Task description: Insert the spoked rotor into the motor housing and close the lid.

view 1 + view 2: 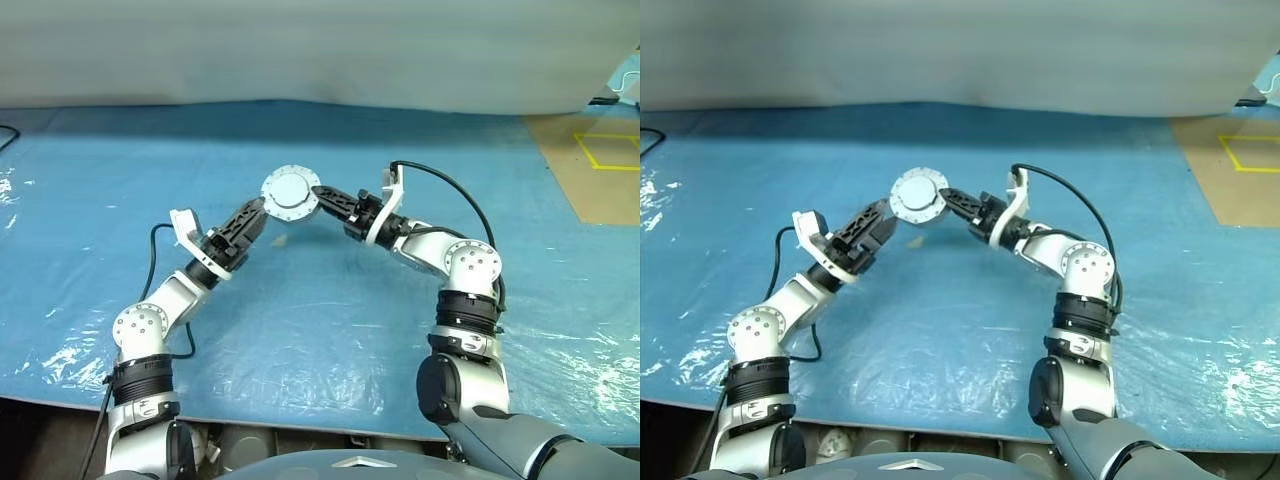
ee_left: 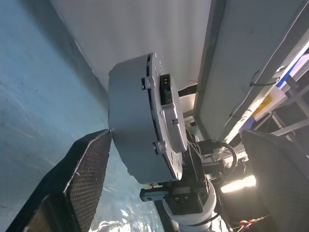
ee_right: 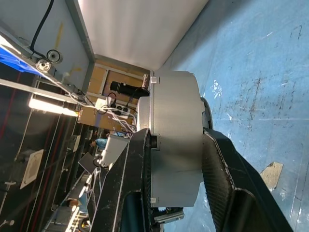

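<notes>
Blue sheeting [image 1: 330, 320] covers the tabletop. Right tool [image 3: 176, 159] is clamped on the housing [image 1: 291, 192], fingers on its opposite flat faces, lid [image 2: 166, 116] seated, holding it raised above the sheeting. Left tool [image 1: 262, 212] stands open just beside the housing, fingers apart.

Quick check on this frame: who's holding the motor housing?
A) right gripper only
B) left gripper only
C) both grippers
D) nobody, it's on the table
A: the right gripper has a finger on each flat face of the motor housing and holds it above the blue table cover, while the left gripper is open, its fingers spread beside the housing.
</notes>
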Action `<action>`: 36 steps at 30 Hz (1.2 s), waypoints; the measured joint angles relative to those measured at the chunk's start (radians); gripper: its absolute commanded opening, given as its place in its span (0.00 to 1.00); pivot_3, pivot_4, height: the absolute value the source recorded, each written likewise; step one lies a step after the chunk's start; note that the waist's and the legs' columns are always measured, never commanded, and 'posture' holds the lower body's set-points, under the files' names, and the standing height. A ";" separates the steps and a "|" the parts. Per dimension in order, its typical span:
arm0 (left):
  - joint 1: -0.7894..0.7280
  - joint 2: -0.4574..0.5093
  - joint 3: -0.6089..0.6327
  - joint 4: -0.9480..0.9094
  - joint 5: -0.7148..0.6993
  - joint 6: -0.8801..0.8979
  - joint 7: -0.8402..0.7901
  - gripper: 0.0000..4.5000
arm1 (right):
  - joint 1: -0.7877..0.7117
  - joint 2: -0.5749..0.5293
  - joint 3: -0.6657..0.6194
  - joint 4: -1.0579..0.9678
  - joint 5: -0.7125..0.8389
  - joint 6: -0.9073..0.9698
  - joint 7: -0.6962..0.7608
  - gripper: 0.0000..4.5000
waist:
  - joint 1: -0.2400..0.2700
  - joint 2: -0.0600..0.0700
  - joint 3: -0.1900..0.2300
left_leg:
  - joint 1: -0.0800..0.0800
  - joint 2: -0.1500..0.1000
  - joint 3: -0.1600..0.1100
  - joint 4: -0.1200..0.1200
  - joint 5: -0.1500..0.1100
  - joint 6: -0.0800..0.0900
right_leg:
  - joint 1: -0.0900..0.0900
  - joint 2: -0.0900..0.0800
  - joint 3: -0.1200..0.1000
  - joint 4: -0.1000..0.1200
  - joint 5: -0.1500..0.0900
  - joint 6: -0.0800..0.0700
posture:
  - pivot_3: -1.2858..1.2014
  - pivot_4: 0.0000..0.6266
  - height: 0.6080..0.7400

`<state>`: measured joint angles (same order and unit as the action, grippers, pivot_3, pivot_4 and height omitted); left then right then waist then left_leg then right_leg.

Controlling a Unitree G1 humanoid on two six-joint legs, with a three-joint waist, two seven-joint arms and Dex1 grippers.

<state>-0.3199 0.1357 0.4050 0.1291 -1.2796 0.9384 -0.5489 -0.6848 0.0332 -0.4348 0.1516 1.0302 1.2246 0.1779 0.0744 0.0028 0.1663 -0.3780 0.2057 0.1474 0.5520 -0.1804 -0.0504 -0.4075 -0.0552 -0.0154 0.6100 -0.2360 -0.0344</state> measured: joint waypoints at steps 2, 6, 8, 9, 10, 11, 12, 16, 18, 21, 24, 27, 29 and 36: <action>0.001 -0.018 -0.004 0.022 -0.011 0.009 0.006 0.99 | 0.000 -0.001 0.013 0.000 0.003 0.008 -0.002 0.24 | 0.000 0.000 0.000 | 0.000 0.000 0.000 0.000 0.000 0.000 | 0.000 0.000 0.000 0.000 0.000 0.000 | 0.52 0.24 1.00; 0.000 -0.015 0.003 0.023 -0.030 0.009 0.008 0.99 | 0.000 -0.004 0.018 0.000 0.021 0.021 -0.004 0.24 | 0.001 0.000 0.000 | 0.000 0.000 -0.001 0.000 0.000 0.000 | 0.000 0.000 0.000 0.000 0.000 0.001 | 0.52 0.24 1.00; -0.008 -0.014 0.004 0.032 -0.030 0.007 0.008 0.99 | 0.000 -0.005 0.019 0.000 0.032 0.023 -0.004 0.24 | 0.003 0.000 0.000 | 0.000 0.000 -0.001 0.001 0.000 0.000 | 0.001 0.000 0.000 0.000 0.001 0.001 | 0.52 0.24 1.00; -0.018 -0.017 0.004 0.046 -0.030 0.001 0.008 0.99 | 0.000 -0.005 0.020 0.000 0.035 0.024 -0.004 0.24 | 0.003 0.000 0.000 | 0.000 0.000 -0.001 0.001 0.000 0.000 | 0.001 0.000 0.000 0.000 0.001 0.001 | 0.52 0.24 1.00; -0.030 -0.026 0.005 0.060 -0.030 -0.009 0.007 0.99 | 0.000 -0.005 0.023 0.000 0.036 0.025 -0.004 0.24 | 0.004 0.000 0.000 | 0.000 0.000 -0.001 0.002 0.000 0.000 | 0.001 0.000 0.000 0.000 0.001 0.001 | 0.52 0.24 1.00; -0.038 -0.037 0.005 0.066 -0.030 -0.018 0.007 0.99 | 0.000 -0.005 0.026 0.000 0.036 0.025 -0.004 0.24 | 0.004 0.000 0.000 | 0.000 0.000 -0.001 0.002 0.000 0.000 | 0.001 0.000 0.000 0.000 0.001 0.001 | 0.52 0.24 1.00; -0.045 -0.051 0.004 0.070 -0.030 -0.026 0.007 0.99 | 0.000 -0.005 0.030 0.000 0.036 0.026 -0.004 0.24 | 0.005 0.000 0.000 | 0.000 0.000 -0.001 0.002 0.000 0.000 | 0.001 0.000 0.000 0.000 0.001 0.002 | 0.52 0.24 1.00; -0.074 -0.106 -0.015 0.085 -0.024 -0.048 0.007 0.99 | 0.000 -0.005 0.045 0.000 0.036 0.026 -0.004 0.24 | 0.006 0.000 0.000 | -0.001 0.000 -0.001 0.003 0.000 0.000 | 0.001 0.000 0.000 0.001 0.001 0.002 | 0.52 0.24 1.00; -0.081 -0.127 -0.021 0.102 -0.012 -0.063 0.007 0.99 | 0.000 -0.005 0.048 0.000 0.036 0.026 -0.004 0.24 | 0.006 0.000 0.000 | -0.001 0.000 -0.001 0.003 0.000 0.000 | 0.001 0.000 0.000 0.001 0.001 0.002 | 0.52 0.24 1.00; -0.084 -0.148 -0.022 0.114 0.003 -0.089 0.010 0.91 | 0.000 -0.007 0.050 0.000 0.037 0.026 -0.005 0.24 | 0.005 0.000 0.000 | -0.001 0.000 -0.001 0.003 0.000 0.000 | 0.001 0.000 0.000 0.001 0.001 0.002 | 0.52 0.24 1.00; -0.085 -0.152 -0.021 0.122 0.012 -0.101 0.013 0.70 | 0.000 -0.008 0.051 0.000 0.037 0.026 -0.005 0.24 | 0.005 0.000 0.000 | 0.000 0.000 -0.001 0.003 0.000 0.000 | 0.001 0.000 0.000 0.001 0.001 0.002 | 0.52 0.24 1.00; -0.086 -0.153 -0.022 0.122 0.012 -0.101 0.013 0.63 | 0.000 -0.008 0.051 0.000 0.040 0.024 -0.006 0.24 | 0.006 0.000 0.000 | -0.001 0.000 -0.001 0.003 0.000 0.000 | 0.001 0.000 0.000 0.001 0.001 0.002 | 0.52 0.24 1.00; -0.086 -0.153 -0.020 0.121 0.011 -0.101 0.017 0.56 | 0.000 -0.010 0.051 0.000 0.040 0.023 -0.007 0.24 | 0.006 0.000 0.000 | -0.001 0.000 -0.001 0.004 0.000 0.000 | 0.001 0.000 0.000 0.001 0.001 0.002 | 0.52 0.24 1.00; -0.094 -0.174 -0.017 0.117 0.000 -0.113 0.031 0.54 | 0.000 -0.008 0.051 0.000 0.046 0.009 -0.005 0.24 | 0.006 0.000 0.000 | -0.001 0.000 -0.001 0.006 0.000 0.000 | 0.001 -0.001 0.000 0.002 0.001 0.002 | 0.52 0.24 1.00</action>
<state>-0.4134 -0.0378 0.3878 0.2462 -1.2796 0.8253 -0.5176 -0.6846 0.0248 -0.3841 0.1520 1.0764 1.2335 0.1726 0.0805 0.0025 0.1664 -0.3789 0.2056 0.1460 0.5576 -0.1804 -0.0503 -0.4061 -0.0558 -0.0156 0.6123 -0.2349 -0.0326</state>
